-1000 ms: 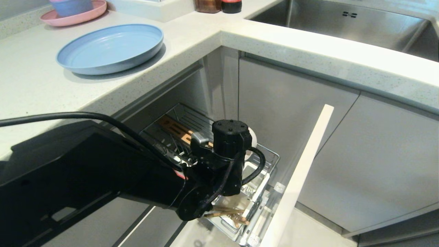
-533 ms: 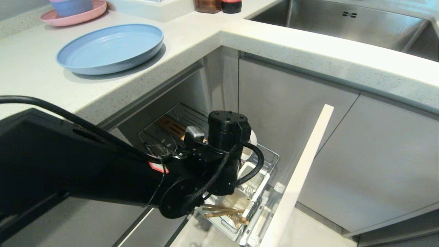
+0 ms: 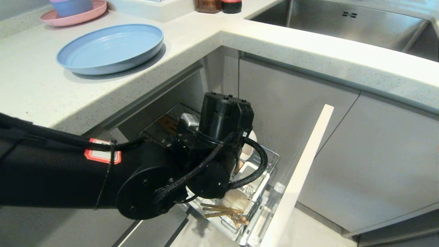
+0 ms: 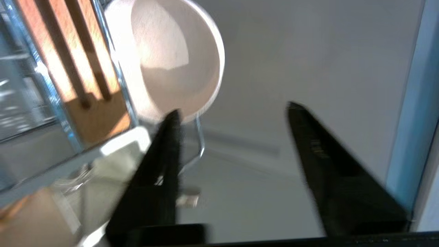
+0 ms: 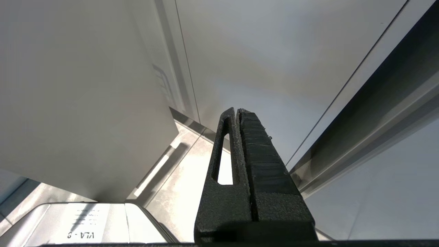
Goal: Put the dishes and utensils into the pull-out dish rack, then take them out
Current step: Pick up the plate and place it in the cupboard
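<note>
My left arm (image 3: 219, 137) reaches down over the pull-out dish rack (image 3: 271, 159), and its wrist hides the fingers in the head view. In the left wrist view my left gripper (image 4: 233, 109) is open with nothing between its fingers. One fingertip (image 4: 173, 118) is close to the rim of the off-white bowl (image 4: 171, 61), which stands on edge in the rack beside the bamboo strip (image 4: 75, 68). The chopsticks (image 3: 223, 211) lie at the rack's near end. The light-blue plate (image 3: 109, 48) sits on the counter. My right gripper (image 5: 238, 110) is shut and parked by the cabinet fronts.
The rack's pale front panel (image 3: 298, 175) juts out on the right of the basket. A white utensil tray stands in the rack near the bowl. A pink plate with small bowls (image 3: 73, 12) sits at the counter's back left. The steel sink (image 3: 349, 24) is at the back right.
My left arm's wrist has risen and turned above the rack, and the forearm has swung in from the left. The chopsticks, the plate and the rack have not moved.
</note>
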Tool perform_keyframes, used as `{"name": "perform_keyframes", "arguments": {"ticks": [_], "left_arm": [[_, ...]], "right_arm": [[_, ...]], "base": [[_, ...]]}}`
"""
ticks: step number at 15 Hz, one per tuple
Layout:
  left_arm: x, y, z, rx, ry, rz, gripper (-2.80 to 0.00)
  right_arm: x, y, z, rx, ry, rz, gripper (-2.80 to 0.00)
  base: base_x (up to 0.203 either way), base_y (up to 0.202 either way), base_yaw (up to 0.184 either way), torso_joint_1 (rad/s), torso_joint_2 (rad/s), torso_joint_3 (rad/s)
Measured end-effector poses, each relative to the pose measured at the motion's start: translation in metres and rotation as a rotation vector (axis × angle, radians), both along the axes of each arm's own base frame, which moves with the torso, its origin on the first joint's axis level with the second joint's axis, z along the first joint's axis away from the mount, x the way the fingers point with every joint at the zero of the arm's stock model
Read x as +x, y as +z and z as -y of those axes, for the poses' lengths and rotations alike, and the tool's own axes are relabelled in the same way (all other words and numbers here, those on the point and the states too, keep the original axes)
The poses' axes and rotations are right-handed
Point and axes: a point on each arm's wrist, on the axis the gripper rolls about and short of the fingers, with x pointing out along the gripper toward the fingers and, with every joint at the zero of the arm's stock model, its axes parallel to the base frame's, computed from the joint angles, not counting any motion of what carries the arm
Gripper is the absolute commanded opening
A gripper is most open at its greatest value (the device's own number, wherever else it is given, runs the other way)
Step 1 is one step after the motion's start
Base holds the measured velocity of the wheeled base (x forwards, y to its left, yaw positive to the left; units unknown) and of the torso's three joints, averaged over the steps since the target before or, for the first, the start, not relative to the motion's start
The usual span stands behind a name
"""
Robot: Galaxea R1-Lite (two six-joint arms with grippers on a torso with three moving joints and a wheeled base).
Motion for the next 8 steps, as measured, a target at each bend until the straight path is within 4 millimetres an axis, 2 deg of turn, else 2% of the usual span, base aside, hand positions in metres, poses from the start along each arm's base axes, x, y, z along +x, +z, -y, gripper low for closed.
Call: {"name": "perform_keyframes", "arguments": {"ticks": [5,8], "left_arm": [[-0.019,0.041,0.001,0.18,-0.085,0.107,-2.8],[-0.027,0.079,-0.009,0.196,-0.087,0.207,-2.8]], "right_arm": [[0.0,0.0,0.0,0.0,0.0,0.0,-2.8],[0.0,0.0,0.0,0.0,0.0,0.0,-2.8]], "base": [[0.0,0.0,0.0,0.0,0.0,0.0],[0.0,0.0,0.0,0.0,0.0,0.0]]}}
